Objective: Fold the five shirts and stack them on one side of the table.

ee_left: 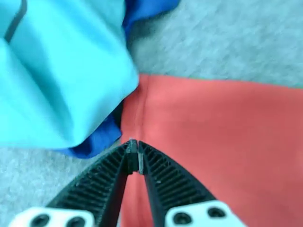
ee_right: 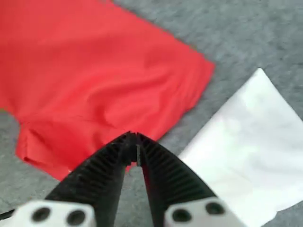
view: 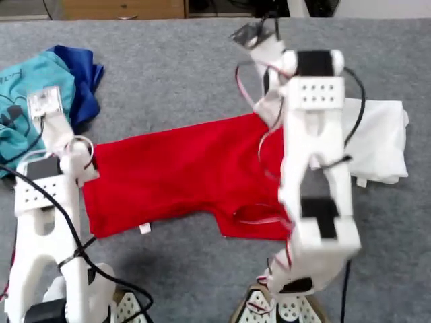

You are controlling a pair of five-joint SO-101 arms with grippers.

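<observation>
High view: the red shirt [view: 182, 175] lies spread mid-tabletop [view: 168, 60], with grey showing along its far edge. The white shirt [view: 380, 141] is just beside it on the right (teal shirt [view: 27, 87] bunched far left).
Left wrist view: the left hand [ee_left: 134, 158] has its tips together, holding nothing, over the red hem.
Right wrist view: the right hand [ee_right: 134, 152] is likewise closed and empty above the red edge.

The place looks like a robotics lab bench, not a home. A flat table covered in grey felt-like fabric [view: 175, 67] carries a white plastic left robot arm [view: 44, 229] and a matching right robot arm [view: 316, 168], with thin red wires [view: 259, 219] and a black cable [view: 50, 195] running exposed along them. A red short-sleeved cloth shirt [view: 182, 175] lies spread between the arms. A light-brown wooden cabinet front [view: 121, 8] stands beyond the far edge.
</observation>
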